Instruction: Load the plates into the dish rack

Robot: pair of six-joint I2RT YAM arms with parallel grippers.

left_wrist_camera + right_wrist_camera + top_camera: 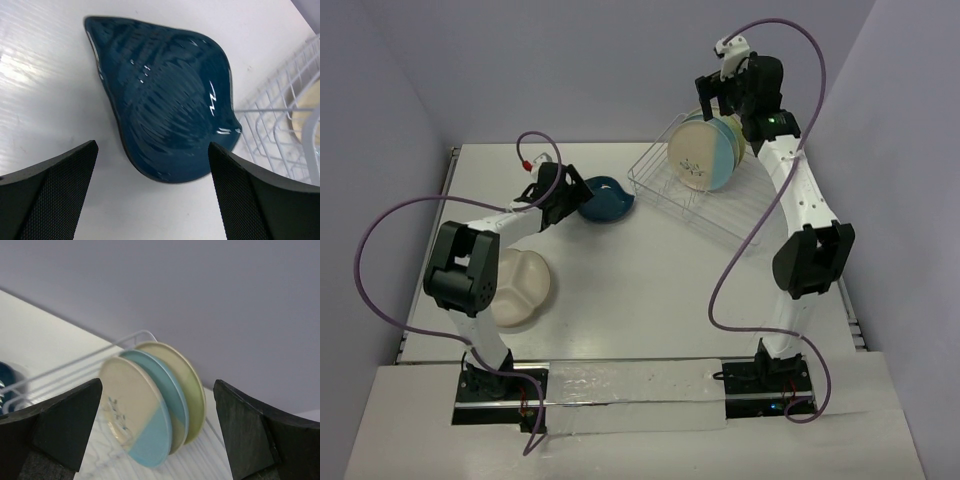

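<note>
Left gripper (152, 146), jaws wide, hovers over the blue leaf dish (165, 100) on the counter (45, 75); right gripper (158, 385), also wide, above plates (135, 405) standing in the rack (712, 216).

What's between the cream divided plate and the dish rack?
The blue leaf dish. Top view shows it between the divided plate and the dish rack.

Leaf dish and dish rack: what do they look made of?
Leaf dish: likely glazed ceramic, dark blue and glossy, with sharp highlights along its ribs. Dish rack: thin white wire, probably coated metal, judging by the smooth, even white.
</note>
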